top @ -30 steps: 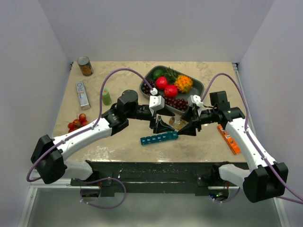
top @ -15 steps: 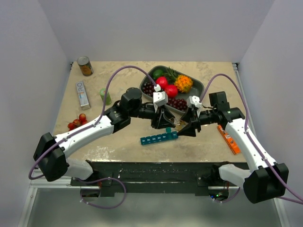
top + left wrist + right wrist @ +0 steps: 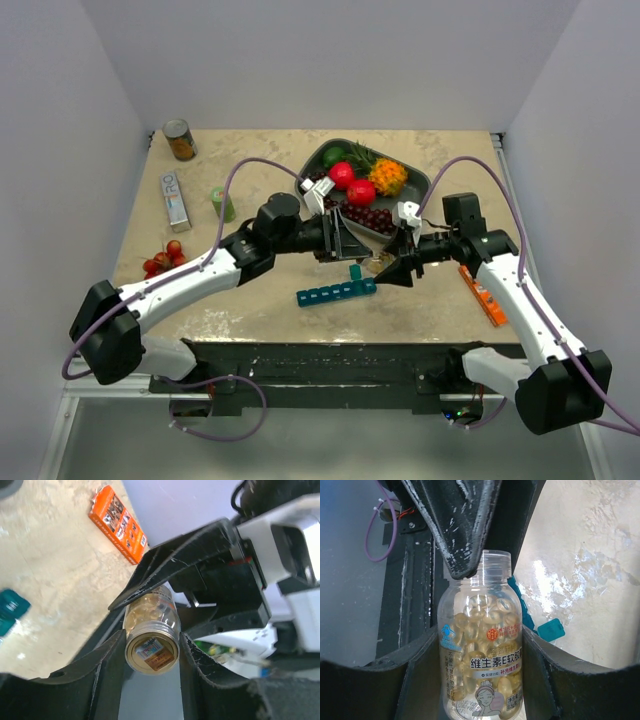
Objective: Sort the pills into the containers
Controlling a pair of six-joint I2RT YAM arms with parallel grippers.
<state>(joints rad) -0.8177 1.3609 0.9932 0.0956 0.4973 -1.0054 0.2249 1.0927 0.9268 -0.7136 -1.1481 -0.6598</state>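
Clear pill bottle of yellow softgel pills clamped by its body in the right gripper, left gripper closed around its cap end, bottle held just above the right end of the teal pill organiser, near the fruit tray.

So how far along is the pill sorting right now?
Early. Done: one lid of the organiser stands open. In hand: the right end effector holds the bottle while the left end effector grips its cap, still on. Left: the pills sit inside the bottle, so uncapping and sorting are to come.
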